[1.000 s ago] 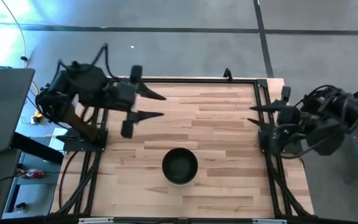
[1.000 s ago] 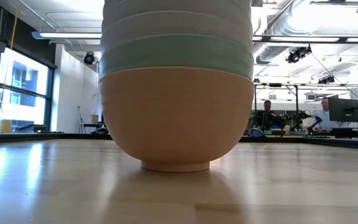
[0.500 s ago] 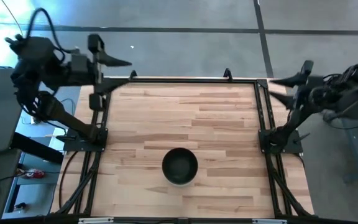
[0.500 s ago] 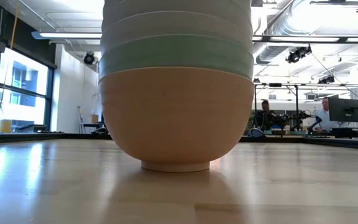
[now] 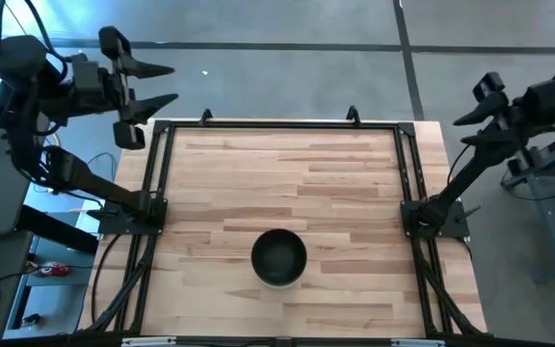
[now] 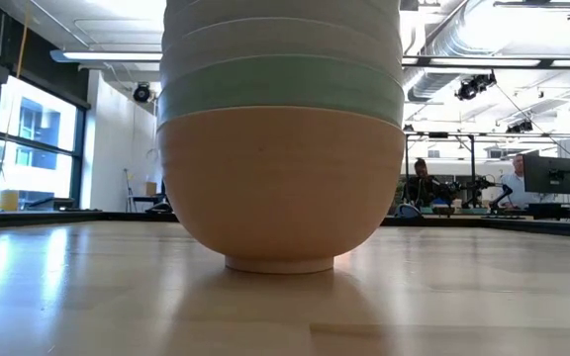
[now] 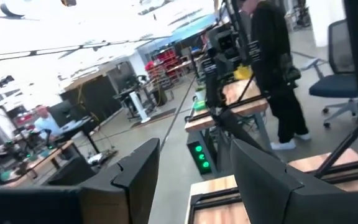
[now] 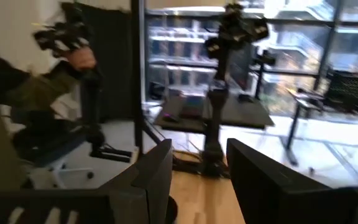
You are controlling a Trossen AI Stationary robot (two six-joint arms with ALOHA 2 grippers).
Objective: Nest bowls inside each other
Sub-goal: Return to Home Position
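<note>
Holds the left arm [image 5: 75,173] folded high outside the far left corner of the worktop [image 5: 335,183], with the left hand [image 5: 167,85] pointing inward, its two fingers [image 7: 135,180] spread apart and gripping nothing. Carries the right arm [image 5: 461,178] likewise raised off the right edge, with the right hand [image 5: 462,130] aimed left, fingers [image 8: 154,174] parted, empty.

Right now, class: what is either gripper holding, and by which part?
Nothing. The left gripper and right gripper are both open and empty; the bowls stand nested, untouched.
</note>
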